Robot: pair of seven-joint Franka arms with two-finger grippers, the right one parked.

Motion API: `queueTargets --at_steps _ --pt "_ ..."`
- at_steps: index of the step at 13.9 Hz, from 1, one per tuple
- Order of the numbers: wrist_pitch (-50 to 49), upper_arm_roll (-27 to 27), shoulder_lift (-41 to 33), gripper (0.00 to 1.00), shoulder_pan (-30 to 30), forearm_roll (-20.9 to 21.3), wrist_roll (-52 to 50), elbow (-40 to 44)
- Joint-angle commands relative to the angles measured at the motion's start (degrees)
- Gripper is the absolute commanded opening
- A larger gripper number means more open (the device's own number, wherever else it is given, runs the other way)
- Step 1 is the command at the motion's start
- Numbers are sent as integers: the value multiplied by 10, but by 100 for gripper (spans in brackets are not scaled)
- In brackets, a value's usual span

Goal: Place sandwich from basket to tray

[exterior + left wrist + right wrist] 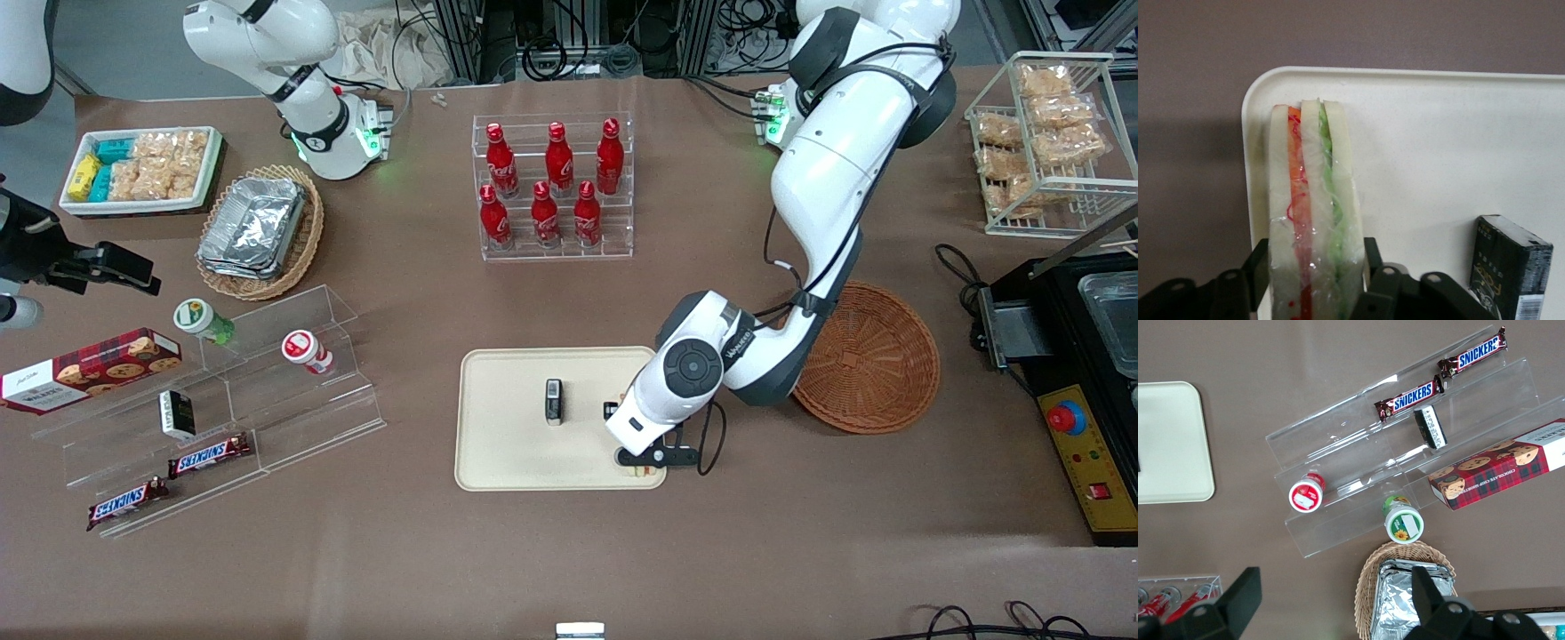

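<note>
Left arm's claw (1315, 283) pinches the clear-wrapped triangular wedge sandwich (1313, 200), pale bread with orange-red and green filling, one black finger (1258, 263) on each bread face. In the wrist view the sandwich stands on edge over a rounded corner of the flat cream-beige rectangular tray (1431, 133); can't tell whether it touches the tray surface or sits just above it.

Front view: claw (647, 458) is down at the tray (507, 427) corner nearest the camera on the working arm's end, roughly 4 o'clock from tray centre. Only a sliver of sandwich (637, 469) shows under the black fingers there; the white wrist housing covers the rest.

Small upright black box (554, 401) stands near tray centre, apart from the sandwich; same box (1508, 267) shows in the wrist view beside the claw.

Round shallow reddish-brown wicker basket (876, 360) sits on the brown table (427, 293) at about 3 o'clock from the tray, toward the working arm's end, partly under the arm's elbow. Nothing visible in its exposed part.

At 12 o'clock from the tray, farther from the camera: clear acrylic rack of red bottles (553, 187). Toward the parked arm's end: lighter tan wicker basket with foil trays (258, 227), clear stepped display with Snickers bars (209, 455).
</note>
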Motion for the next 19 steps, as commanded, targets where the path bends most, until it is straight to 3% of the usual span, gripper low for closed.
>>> queueTargets --at_steps 1,7,13,19 --pt "3 6 9 98 -10 13 -17 20" --pt "-4 5 -8 100 -4 14 -18 21" --pt "-191 40 -134 100 0 27 -8 7" --pt "-226 44 -285 99 86 -29 110 -97"
